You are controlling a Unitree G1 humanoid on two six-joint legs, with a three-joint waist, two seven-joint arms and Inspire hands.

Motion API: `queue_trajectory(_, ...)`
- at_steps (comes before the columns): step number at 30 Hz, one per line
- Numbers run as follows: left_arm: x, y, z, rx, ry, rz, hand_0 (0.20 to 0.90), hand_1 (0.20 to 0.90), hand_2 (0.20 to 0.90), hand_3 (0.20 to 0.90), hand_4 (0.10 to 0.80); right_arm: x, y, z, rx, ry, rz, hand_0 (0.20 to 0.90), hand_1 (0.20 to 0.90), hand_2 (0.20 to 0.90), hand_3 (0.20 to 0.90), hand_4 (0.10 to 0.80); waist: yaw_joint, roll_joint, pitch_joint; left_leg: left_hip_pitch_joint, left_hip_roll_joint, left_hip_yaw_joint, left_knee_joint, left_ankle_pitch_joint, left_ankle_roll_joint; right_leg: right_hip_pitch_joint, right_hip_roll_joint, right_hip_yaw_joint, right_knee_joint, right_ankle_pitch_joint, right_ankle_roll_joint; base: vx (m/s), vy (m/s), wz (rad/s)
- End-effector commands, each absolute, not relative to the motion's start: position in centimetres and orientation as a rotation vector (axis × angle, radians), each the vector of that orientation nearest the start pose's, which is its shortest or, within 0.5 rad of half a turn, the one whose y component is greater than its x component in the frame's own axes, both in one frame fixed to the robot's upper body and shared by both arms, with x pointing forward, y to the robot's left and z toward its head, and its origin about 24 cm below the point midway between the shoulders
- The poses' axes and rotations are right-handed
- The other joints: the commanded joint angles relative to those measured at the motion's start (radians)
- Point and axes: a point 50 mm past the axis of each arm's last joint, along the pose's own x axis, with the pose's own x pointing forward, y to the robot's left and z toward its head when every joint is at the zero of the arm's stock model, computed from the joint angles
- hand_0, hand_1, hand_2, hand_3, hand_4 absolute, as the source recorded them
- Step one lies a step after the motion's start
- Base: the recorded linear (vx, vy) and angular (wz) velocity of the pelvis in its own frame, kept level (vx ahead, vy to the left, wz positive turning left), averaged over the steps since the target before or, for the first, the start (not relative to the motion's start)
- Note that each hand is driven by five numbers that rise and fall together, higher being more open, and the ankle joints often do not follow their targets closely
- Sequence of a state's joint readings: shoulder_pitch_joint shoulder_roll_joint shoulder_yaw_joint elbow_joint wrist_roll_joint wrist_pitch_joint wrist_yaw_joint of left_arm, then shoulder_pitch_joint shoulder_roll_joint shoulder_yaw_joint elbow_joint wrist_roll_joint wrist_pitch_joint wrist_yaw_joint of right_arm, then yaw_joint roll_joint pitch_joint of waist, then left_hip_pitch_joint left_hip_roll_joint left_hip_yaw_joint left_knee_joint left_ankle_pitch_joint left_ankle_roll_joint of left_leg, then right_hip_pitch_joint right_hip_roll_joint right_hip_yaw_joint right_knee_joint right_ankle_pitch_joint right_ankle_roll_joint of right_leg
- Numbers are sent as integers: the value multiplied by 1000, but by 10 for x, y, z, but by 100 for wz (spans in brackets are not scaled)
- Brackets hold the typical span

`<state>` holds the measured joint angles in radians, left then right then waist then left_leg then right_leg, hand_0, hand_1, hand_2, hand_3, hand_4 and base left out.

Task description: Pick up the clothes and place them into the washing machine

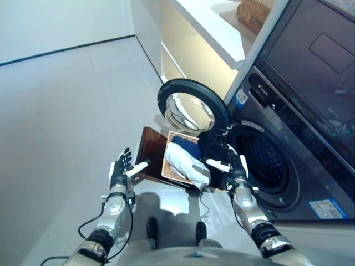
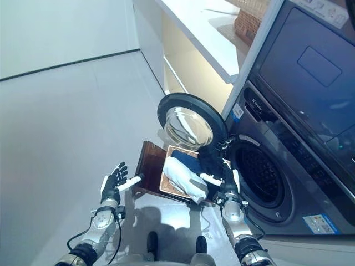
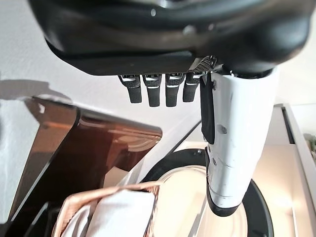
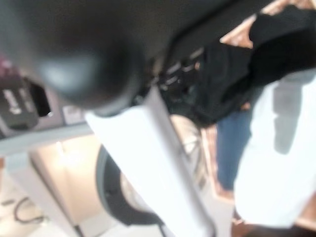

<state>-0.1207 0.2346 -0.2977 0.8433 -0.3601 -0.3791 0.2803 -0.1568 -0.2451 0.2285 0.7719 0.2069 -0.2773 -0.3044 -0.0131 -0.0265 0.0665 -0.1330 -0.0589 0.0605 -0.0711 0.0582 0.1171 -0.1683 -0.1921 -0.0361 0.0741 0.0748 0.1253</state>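
Resting in a copper basket (image 1: 166,164) on a brown stand (image 1: 148,149), white cloth (image 1: 187,164), blue and black clothes (image 1: 213,147), just before the washing machine (image 1: 288,138) and its open door (image 1: 191,108). Left hand (image 1: 120,172) spread beside the stand, touching nothing. Right hand (image 1: 236,166) at the black garment; whether it is holding it, cannot tell.

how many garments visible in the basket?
3: white garment in front, blue garment behind it, black garment on the washer side of the basket. More may lie underneath.
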Motion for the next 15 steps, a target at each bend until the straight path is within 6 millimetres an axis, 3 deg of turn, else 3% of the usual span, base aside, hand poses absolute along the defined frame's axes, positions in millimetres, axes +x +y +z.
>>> queue_trajectory(1, 251, 210, -43, 106, 172, 228, 900, 900, 900, 900, 800, 276, -189, -18, -142, 120, -189, 900, 900, 900, 900, 800, 25, 15, 46, -10, -39, -13, 86, -100, -41, 99, -72, -68, 150, 135, 5, 69, 214, -60)
queue_trajectory(3, 249, 213, -45, 101, 181, 235, 900, 900, 900, 900, 800, 278, -186, -17, -142, 116, -176, 900, 900, 900, 900, 800, 26, 14, 51, 3, -35, -1, 83, -108, -47, 92, -64, -94, 102, 112, 4, 49, 67, -30)
queue_trajectory(7, 249, 213, -46, 94, 188, 240, 900, 900, 900, 900, 800, 280, -187, -15, -145, 110, -183, 900, 900, 900, 900, 800, 18, 19, 60, 7, -26, 7, 83, -119, -54, 41, -34, -79, 18, 87, 4, 48, 11, -11)
queue_trajectory(11, 252, 210, -44, 86, 178, 234, 900, 900, 900, 900, 800, 284, -188, -11, -156, 100, -185, 900, 900, 900, 900, 800, -2, 11, 89, 57, -25, 0, 87, -145, -61, -43, 7, -51, -97, 118, 14, 116, -36, 6)
queue_trajectory(15, 250, 212, -47, 83, 196, 250, 900, 900, 900, 900, 800, 284, -189, -11, -171, 100, -178, 900, 900, 900, 900, 800, -10, -1, 99, 91, -21, -17, 79, -156, -71, -62, 7, -36, -138, 155, 26, 139, -117, 14)
